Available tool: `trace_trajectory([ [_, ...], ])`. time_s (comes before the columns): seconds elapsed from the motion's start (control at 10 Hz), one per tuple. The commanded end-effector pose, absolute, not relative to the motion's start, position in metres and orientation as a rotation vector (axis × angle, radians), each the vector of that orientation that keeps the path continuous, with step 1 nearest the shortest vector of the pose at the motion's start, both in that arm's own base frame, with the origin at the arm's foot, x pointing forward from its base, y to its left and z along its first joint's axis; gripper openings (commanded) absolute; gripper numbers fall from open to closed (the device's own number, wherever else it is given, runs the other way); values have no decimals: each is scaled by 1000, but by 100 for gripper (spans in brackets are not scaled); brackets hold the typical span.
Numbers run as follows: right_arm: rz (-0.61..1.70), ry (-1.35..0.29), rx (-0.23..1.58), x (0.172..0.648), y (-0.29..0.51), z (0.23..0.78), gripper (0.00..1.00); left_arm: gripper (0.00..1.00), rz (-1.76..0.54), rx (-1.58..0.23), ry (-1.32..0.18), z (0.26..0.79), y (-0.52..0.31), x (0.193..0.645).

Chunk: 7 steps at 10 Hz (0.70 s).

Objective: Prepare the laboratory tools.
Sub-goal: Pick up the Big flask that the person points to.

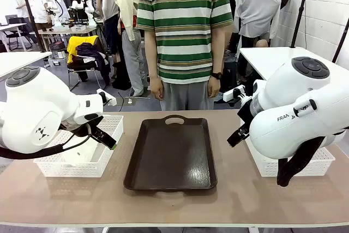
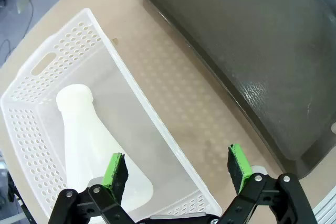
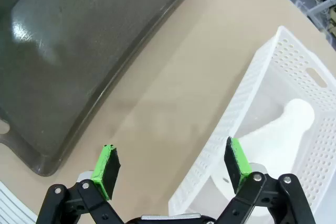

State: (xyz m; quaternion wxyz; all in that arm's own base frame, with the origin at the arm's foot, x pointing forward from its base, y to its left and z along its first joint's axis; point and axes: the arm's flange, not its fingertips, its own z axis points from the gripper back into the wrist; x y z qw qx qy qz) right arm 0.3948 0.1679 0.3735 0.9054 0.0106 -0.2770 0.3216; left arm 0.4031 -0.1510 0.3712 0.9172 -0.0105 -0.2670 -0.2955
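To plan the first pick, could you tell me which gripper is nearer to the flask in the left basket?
Left. The left gripper hovers over that basket's wall, partly above the flask; the right gripper hangs beyond the tray, at the other basket.

A white-painted wall [image 1: 327,15] rises right of a white table [image 1: 267,58], with grey floor [image 1: 139,103] behind.
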Motion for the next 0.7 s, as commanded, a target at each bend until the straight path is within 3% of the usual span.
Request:
trace_trajectory([
  [0.0,664,-572,22,395,168,373,100,100,-608,-22,-550,371,-151,403],
  [0.6,664,-572,22,395,168,373,100,100,-608,-22,-550,371,-151,403],
])
